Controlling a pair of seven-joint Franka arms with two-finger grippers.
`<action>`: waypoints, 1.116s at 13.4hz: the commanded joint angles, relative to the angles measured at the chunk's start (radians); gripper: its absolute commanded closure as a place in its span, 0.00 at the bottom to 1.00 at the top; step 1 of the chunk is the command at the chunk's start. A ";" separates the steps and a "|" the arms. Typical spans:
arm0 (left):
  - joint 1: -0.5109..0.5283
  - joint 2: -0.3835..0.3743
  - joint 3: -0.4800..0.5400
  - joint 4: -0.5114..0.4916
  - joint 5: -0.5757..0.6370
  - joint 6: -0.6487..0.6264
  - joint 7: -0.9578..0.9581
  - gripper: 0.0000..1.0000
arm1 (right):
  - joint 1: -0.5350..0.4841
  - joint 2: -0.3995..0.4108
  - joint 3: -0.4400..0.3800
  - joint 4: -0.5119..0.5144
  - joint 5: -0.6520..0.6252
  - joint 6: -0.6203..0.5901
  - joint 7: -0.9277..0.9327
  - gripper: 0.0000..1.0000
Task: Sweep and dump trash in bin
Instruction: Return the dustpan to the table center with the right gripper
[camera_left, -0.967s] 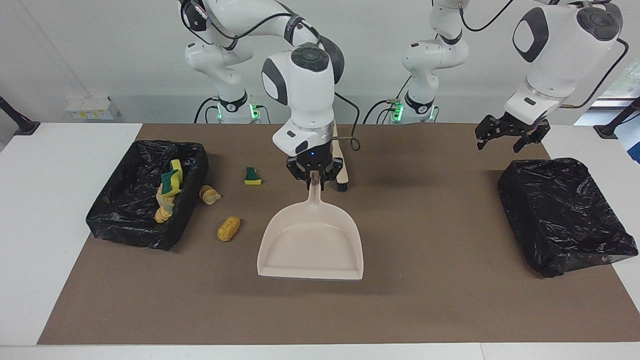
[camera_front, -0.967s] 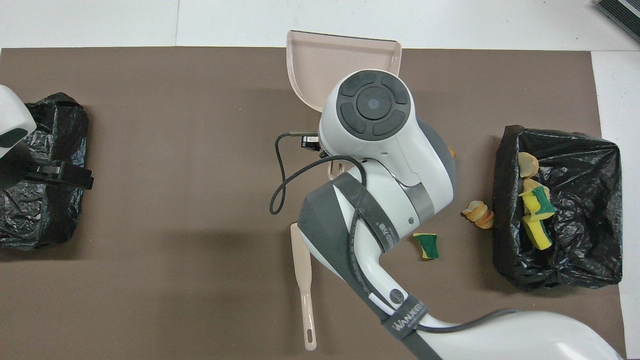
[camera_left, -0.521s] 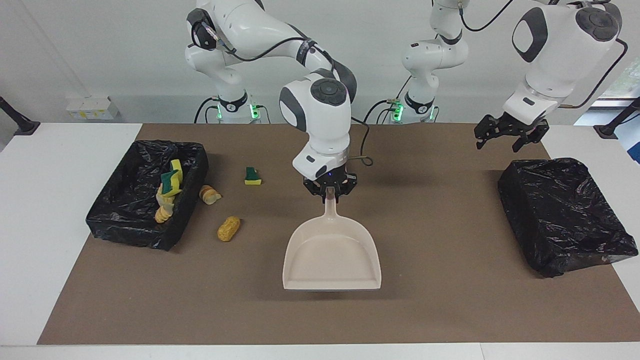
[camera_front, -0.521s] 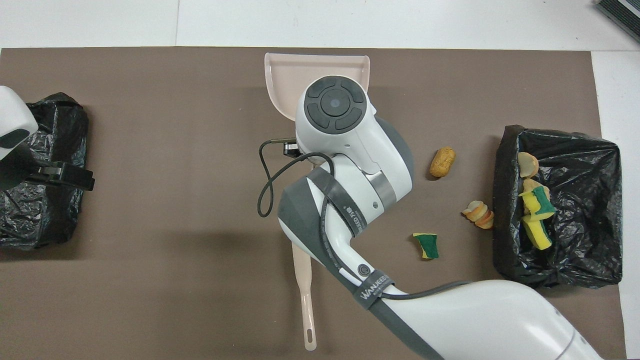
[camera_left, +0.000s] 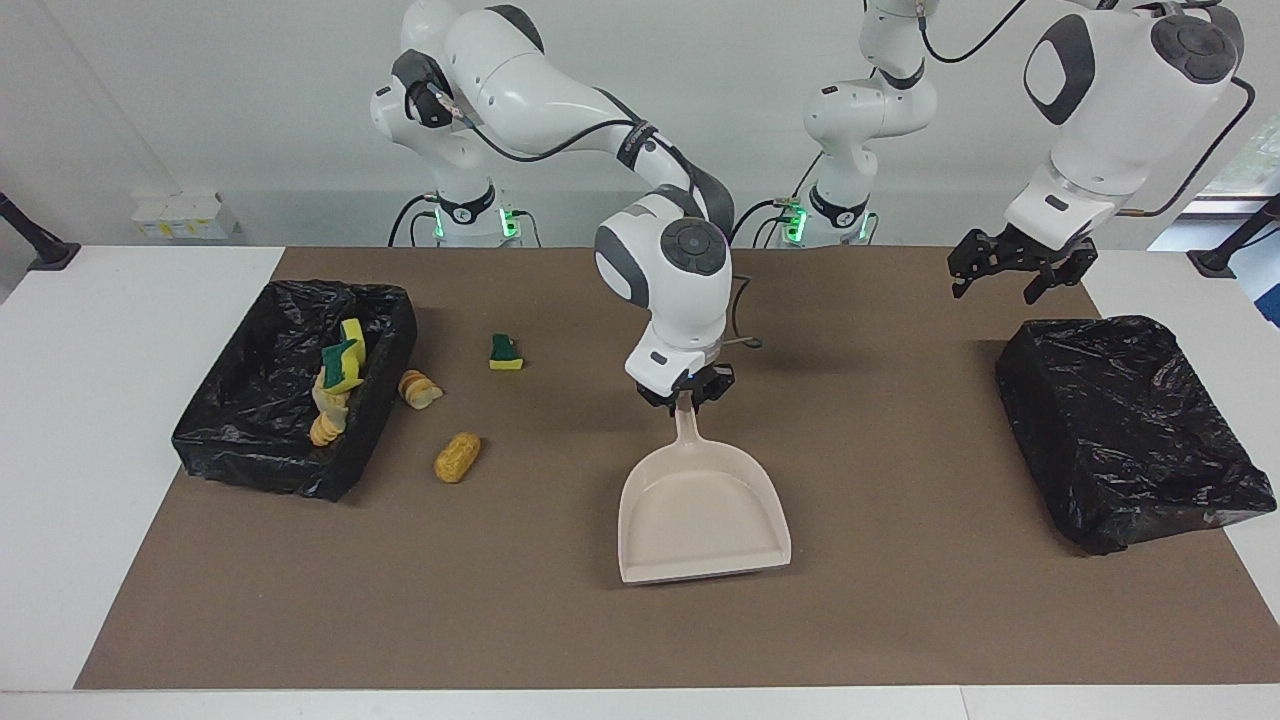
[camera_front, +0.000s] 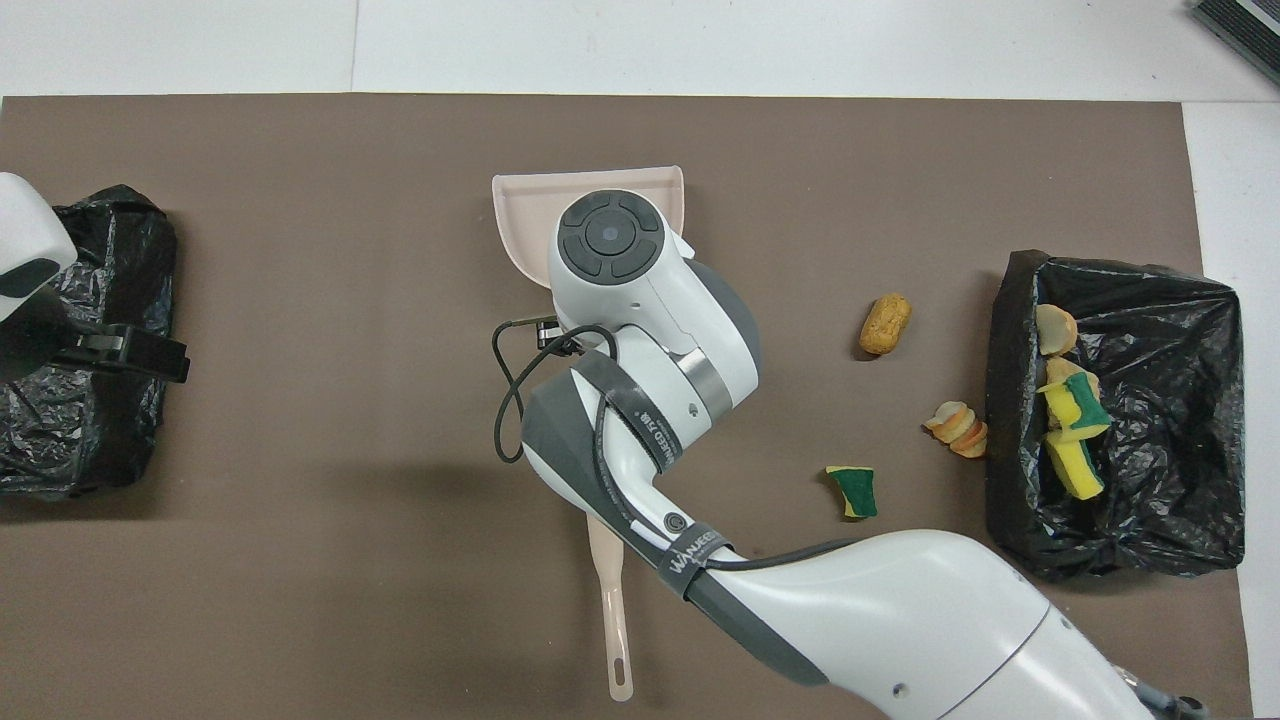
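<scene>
Since the earlier frames the dustpan has been carried away from the bin, toward the left arm's end of the table. The right gripper is clamped on the pan's handle. The left gripper hangs with jaws spread over the mat near the second bag, where its arm waits.

Three pieces of trash lie on the mat beside the bin, between it and the pan; the rest sit inside the bin. The brush is partly seen nearer the robots than the bin.

For a good sweep, the pan is best set flat, lip pressed to the mat and turned toward the trash. At present its long axis runs handle-to-lip away from the robots, the mouth facing outward, not toward the bin.
</scene>
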 joint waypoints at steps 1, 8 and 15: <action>-0.003 -0.004 -0.001 0.010 0.006 -0.020 -0.034 0.00 | 0.008 0.023 0.010 0.005 0.039 0.017 -0.027 1.00; -0.003 -0.004 -0.001 0.010 0.006 -0.020 -0.045 0.00 | 0.018 0.032 0.008 -0.010 0.033 0.035 -0.016 0.94; -0.001 -0.008 -0.001 0.001 0.006 -0.015 -0.044 0.00 | -0.024 0.012 0.006 -0.016 0.054 0.048 -0.010 0.57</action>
